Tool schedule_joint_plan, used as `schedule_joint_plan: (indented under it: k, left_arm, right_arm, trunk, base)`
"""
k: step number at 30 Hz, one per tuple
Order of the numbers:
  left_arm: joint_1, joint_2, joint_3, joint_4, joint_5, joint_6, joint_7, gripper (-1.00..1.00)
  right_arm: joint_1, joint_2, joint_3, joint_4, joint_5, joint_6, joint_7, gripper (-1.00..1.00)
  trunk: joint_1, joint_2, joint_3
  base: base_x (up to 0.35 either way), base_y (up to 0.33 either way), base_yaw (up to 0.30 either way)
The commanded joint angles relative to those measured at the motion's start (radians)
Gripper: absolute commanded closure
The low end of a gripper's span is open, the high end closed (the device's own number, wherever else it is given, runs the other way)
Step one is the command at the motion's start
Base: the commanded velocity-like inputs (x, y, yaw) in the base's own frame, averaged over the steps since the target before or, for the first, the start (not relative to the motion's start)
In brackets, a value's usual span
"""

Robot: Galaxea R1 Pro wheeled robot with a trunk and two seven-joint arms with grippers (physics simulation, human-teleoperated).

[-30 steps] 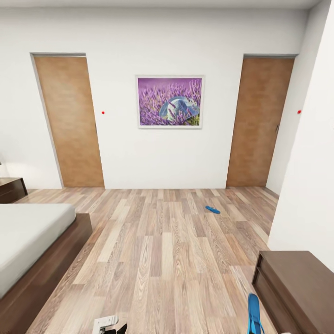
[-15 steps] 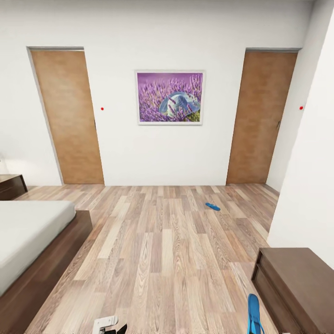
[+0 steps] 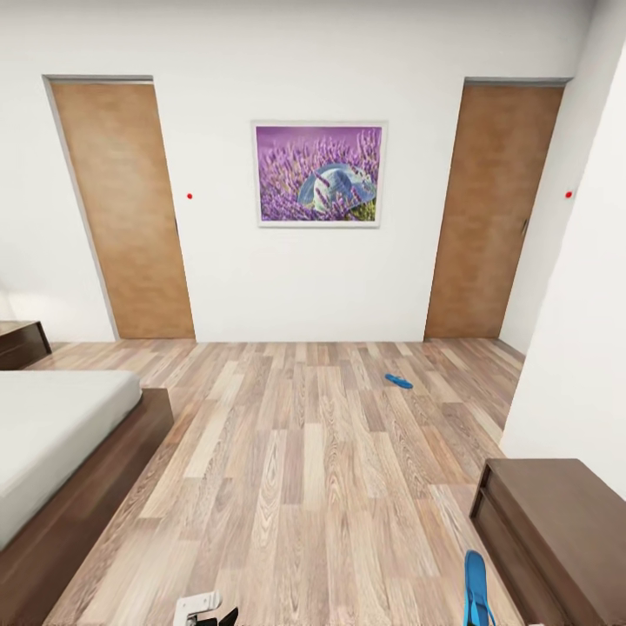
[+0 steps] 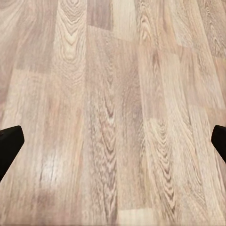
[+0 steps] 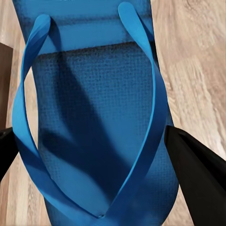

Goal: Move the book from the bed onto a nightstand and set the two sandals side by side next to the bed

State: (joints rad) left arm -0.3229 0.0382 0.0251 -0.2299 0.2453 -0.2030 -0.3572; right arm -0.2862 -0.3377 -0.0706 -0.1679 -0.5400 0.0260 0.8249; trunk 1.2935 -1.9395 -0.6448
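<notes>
Compared with the earlier head views, the doors and the lavender picture sit higher and larger: the camera is tilted downward, not the things. One sandal is held in the right gripper, whose fingers flank its sole, apparently clamped; its long axis runs toward the picture wall. The second sandal lies on the floor, well apart from the bed, its long axis set obliquely. The left gripper is spread apart over bare floor. Pairing is judged still undone.

A dark brown cabinet stands against the white wall.
</notes>
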Motion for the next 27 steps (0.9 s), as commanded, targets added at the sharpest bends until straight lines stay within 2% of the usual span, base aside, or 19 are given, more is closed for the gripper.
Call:
schedule_joint_plan:
  k: [1,13,27]
  left_arm:
    - [-0.001,0.0,0.002,0.001,0.005,-0.001,-0.006,-1.0]
    - [-0.001,0.0,0.002,0.001,0.005,-0.001,-0.006,-1.0]
    - [-0.001,0.0,0.002,0.001,0.005,-0.001,-0.006,-1.0]
  right_arm:
    - [-0.001,0.0,-0.008,0.001,0.002,0.003,0.005,1.0]
    - [-0.001,0.0,-0.008,0.001,0.002,0.003,0.005,1.0]
    - [-0.001,0.0,-0.009,0.001,0.002,0.003,0.005,1.0]
  trunk:
    - [0.0,-0.001,-0.003]
    - [0.0,-0.001,-0.022]
    - [0.0,-0.001,-0.04]
  base:
    - [0.0,0.0,0.0]
    - [0.0,0.0,-0.007]
    - [0.0,0.0,-0.082]
